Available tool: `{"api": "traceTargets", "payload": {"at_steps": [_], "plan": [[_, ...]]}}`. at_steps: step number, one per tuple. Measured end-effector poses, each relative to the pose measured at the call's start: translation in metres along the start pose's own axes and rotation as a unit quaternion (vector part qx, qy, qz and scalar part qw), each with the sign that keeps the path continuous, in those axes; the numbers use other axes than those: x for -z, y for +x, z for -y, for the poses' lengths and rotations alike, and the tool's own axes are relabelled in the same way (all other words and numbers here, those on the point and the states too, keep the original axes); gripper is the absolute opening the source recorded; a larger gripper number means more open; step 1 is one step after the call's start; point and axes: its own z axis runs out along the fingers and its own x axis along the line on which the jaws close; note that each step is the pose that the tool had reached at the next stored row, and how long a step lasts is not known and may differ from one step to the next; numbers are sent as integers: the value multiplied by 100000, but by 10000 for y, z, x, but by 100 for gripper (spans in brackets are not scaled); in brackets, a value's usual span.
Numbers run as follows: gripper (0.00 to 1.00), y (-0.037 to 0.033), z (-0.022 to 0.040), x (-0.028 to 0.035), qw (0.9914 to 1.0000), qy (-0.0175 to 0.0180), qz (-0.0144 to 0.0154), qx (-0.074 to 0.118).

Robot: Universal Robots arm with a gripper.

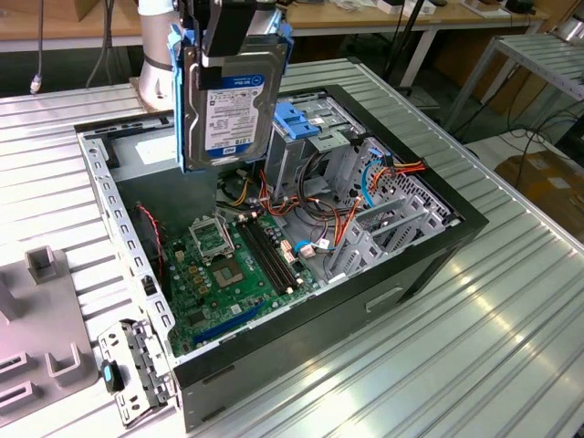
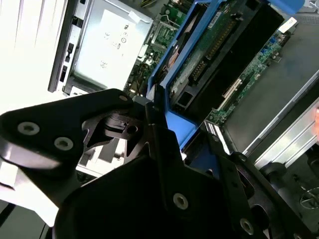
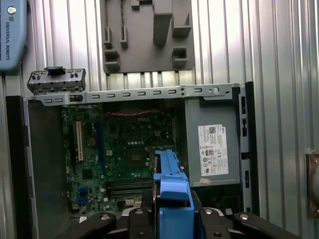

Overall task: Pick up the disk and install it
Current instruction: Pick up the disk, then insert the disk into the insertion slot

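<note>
1. The disk (image 1: 228, 114) hung upright in the air with its label face turned toward the exterior camera. Blue rails ran down both of its long edges.
2. The gripper (image 1: 228, 46) held it by the upper end, clamped tight across its thickness. In the second wrist view a black finger (image 2: 158, 139) pressed flat against the blue plastic.
3. In the first wrist view the blue edge of the disk stuck out from between the black fingers.
4. The disk hovered over the open computer case (image 1: 392, 292), clear of its walls and of everything inside.
5. A grey cage (image 1: 292, 160) with a light-blue latch plate (image 1: 297, 119) stood just to the exterior view's right of the disk.
6. A green circuit board (image 1: 224, 274) lay flat on the case floor below the disk. Orange and red cables (image 1: 342, 219) ran between it and the cage.
7. A silver power box (image 3: 214, 144) sat in one corner of the case.
8. The case rested on a ribbed metal table (image 1: 484, 356).
9. A grey holder block (image 1: 41, 319) sat on the table at the exterior view's left, apart from the case.
</note>
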Motion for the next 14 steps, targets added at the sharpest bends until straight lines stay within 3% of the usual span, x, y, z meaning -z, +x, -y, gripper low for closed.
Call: {"api": "traceTargets", "payload": {"at_steps": [6, 14], "plan": [[37, -14, 210, -24, 100000, 1, -13, -293], [37, -14, 213, -25, 99999, 1, -11, -328]]}}
